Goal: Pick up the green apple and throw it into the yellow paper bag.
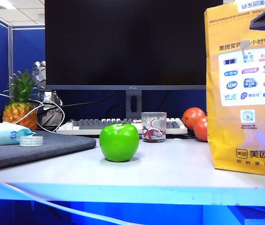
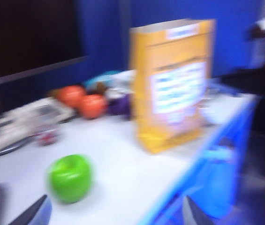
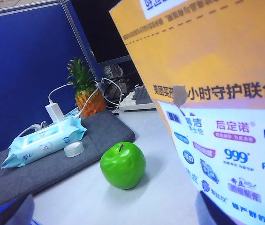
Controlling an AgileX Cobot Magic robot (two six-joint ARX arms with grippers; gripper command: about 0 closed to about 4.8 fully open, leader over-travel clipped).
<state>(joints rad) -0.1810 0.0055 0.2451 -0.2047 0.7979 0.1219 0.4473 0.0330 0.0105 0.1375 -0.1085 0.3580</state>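
Yellow paper bag reads "999"; green apple free; left gripper part open, right gripper open.

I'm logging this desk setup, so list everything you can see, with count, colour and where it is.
green apple: one, bright green, upright on the white desk near the front, centre
yellow paper bag: one, yellow-orange with a white logo panel, standing at right
orange-red fruits: two, behind the bag's left edge
clear cup: one, behind the apple
keyboard: one, white and grey, under the monitor
monitor: one, black, at back
pineapple: one, far left
wipes pack: one, light blue, on the grey mat
tape roll: one, clear, on the grey mat
left end effector: fingertips apart, nothing between them
right end effector: fingertips apart, empty
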